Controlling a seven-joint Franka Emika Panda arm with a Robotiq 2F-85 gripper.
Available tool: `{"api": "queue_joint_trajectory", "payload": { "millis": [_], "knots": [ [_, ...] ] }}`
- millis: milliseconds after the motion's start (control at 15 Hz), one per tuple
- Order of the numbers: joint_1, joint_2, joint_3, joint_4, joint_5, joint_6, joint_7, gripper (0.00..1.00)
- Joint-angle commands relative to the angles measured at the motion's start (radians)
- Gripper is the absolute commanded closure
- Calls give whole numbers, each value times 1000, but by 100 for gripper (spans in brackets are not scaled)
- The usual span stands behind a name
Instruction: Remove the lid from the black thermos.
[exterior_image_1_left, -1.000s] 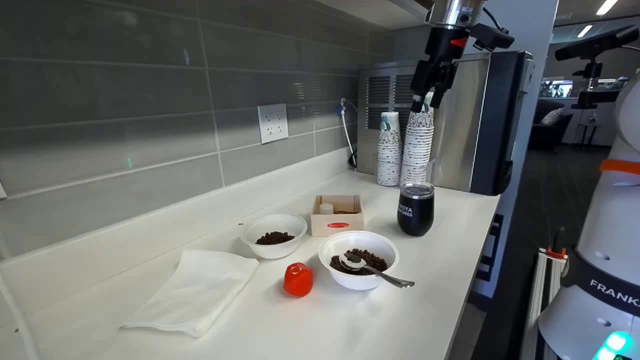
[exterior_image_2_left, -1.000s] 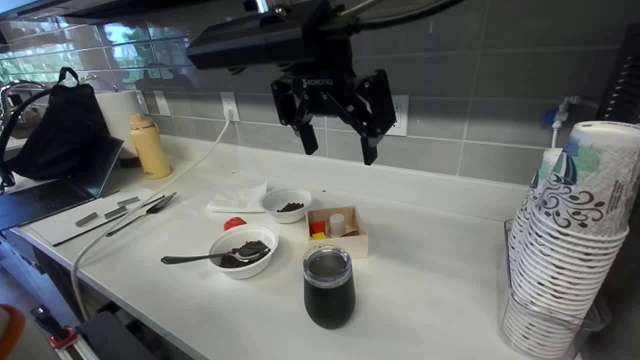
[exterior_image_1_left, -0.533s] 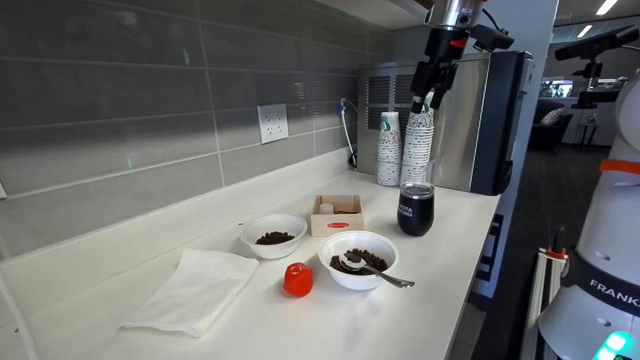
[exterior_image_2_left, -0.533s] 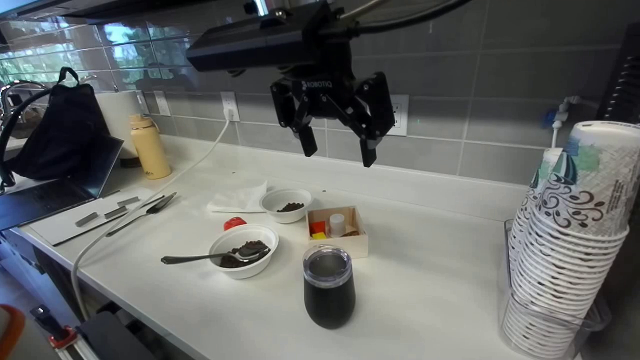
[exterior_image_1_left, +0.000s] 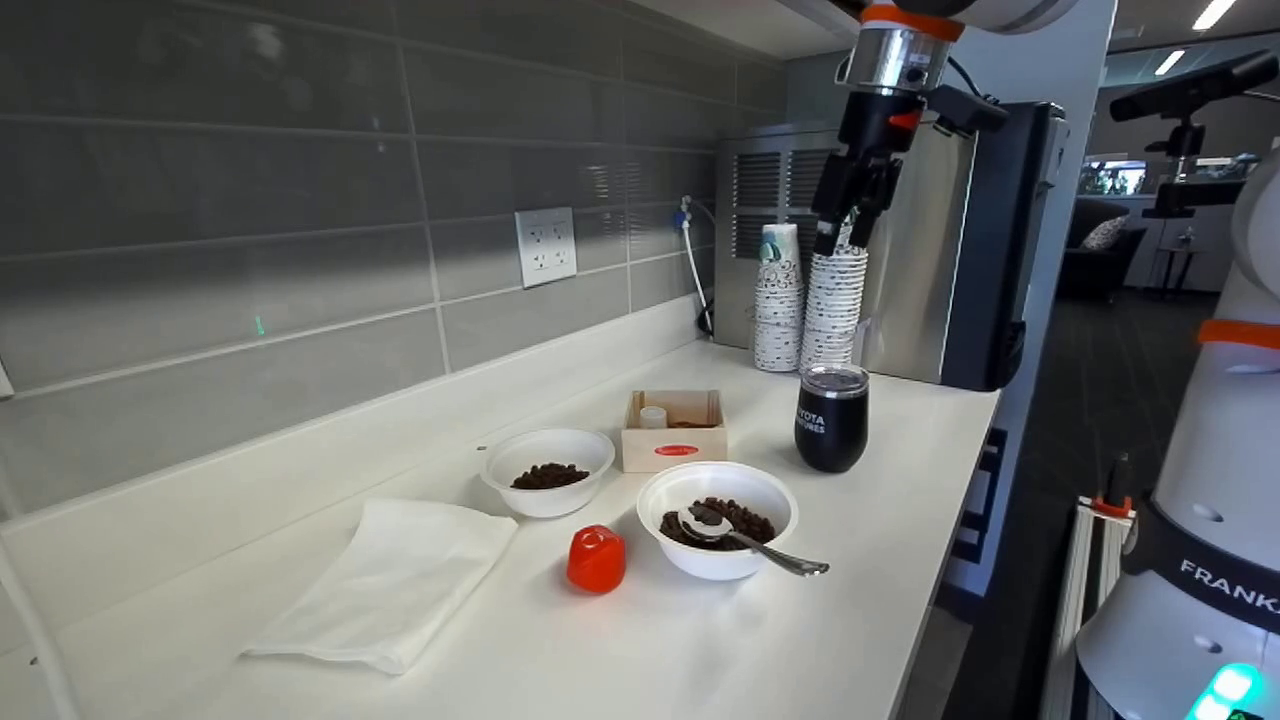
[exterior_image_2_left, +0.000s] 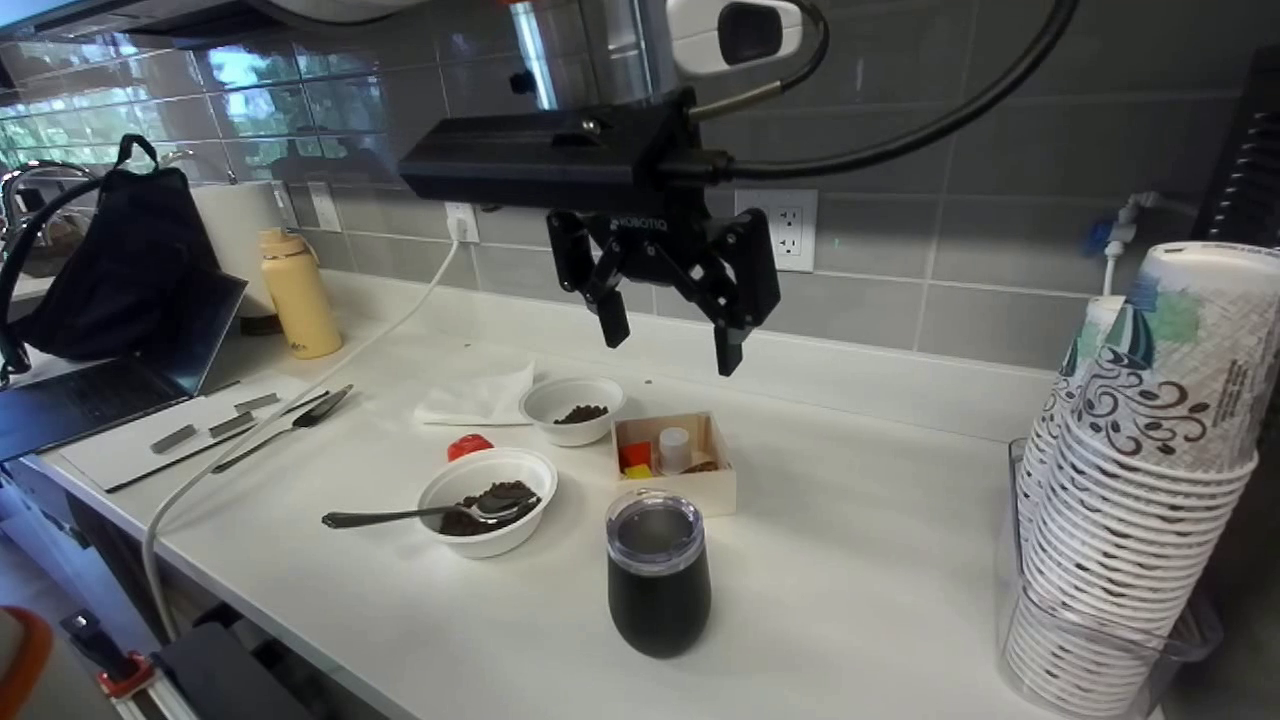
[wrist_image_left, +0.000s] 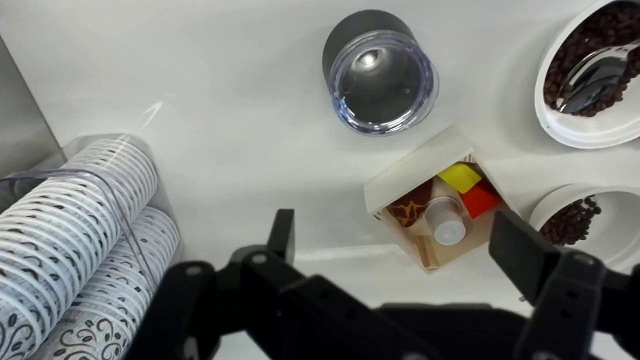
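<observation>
A: Location of the black thermos (exterior_image_2_left: 660, 610)?

B: Stood upright on the surface (exterior_image_2_left: 870, 560), near the wooden box (exterior_image_1_left: 645, 448), topped by a clear lid (wrist_image_left: 382, 82).

A: State of the fingers (exterior_image_2_left: 730, 348)?

B: Hung spread wide, higher than the thermos, gripping nothing.

A: Expected handling of the lid?

B: Judged light, stiff and slick, possibly brittle; best pinched level across the rim, not the rounded body.

Your white counter (exterior_image_1_left: 600, 665) carries: black thermos (exterior_image_1_left: 832, 430), upright; wooden box (exterior_image_1_left: 700, 441) near it; two white bowls (exterior_image_1_left: 715, 566); small red object (exterior_image_1_left: 596, 560); white napkin (exterior_image_1_left: 400, 580); yellow bottle (exterior_image_2_left: 300, 300).
</observation>
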Motion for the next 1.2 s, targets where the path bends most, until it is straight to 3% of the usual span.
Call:
{"api": "queue_joint_trajectory", "payload": {
  "millis": [0, 467, 800, 1133],
  "knots": [
    [20, 79, -42, 0, 58, 64, -54, 0],
    [23, 203, -59, 0, 117, 114, -110, 0],
    [26, 322, -41, -2, 139, 212, -100, 0],
    [65, 430, -27, -3, 206, 285, -116, 0]
  ]
}}
